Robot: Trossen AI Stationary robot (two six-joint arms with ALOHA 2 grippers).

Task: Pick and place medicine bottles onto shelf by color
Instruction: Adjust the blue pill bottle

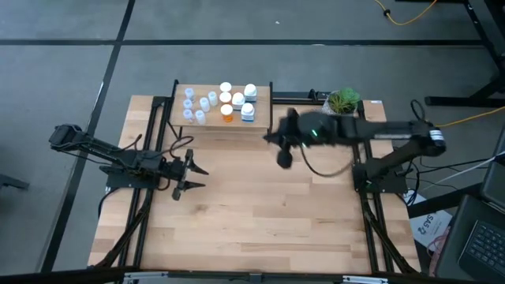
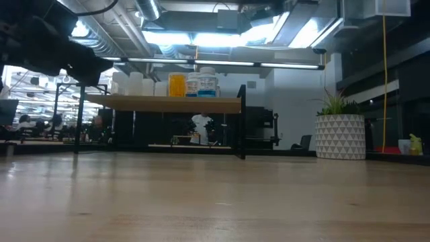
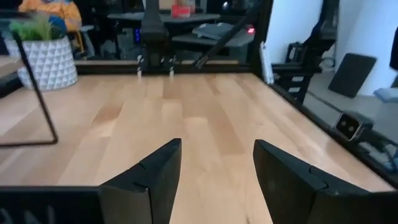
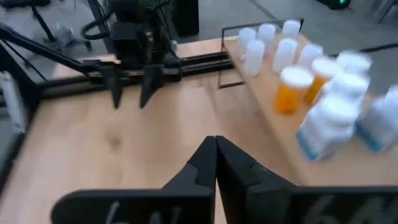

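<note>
The left pincer (image 1: 197,177) hangs released over the bare light wooden bench (image 1: 260,221), grasping nothing. All the small medicine bottles (image 1: 219,103) in view stand on the small wood-topped shelf with black legs (image 1: 260,114), pale-blue vials left, orange and white further right. The right pincer (image 1: 283,160) is clenched and empty beside the shelf. The sorting is still under way.

In the right wrist view, the white medicine bottles (image 4: 336,118) are blurred.
</note>
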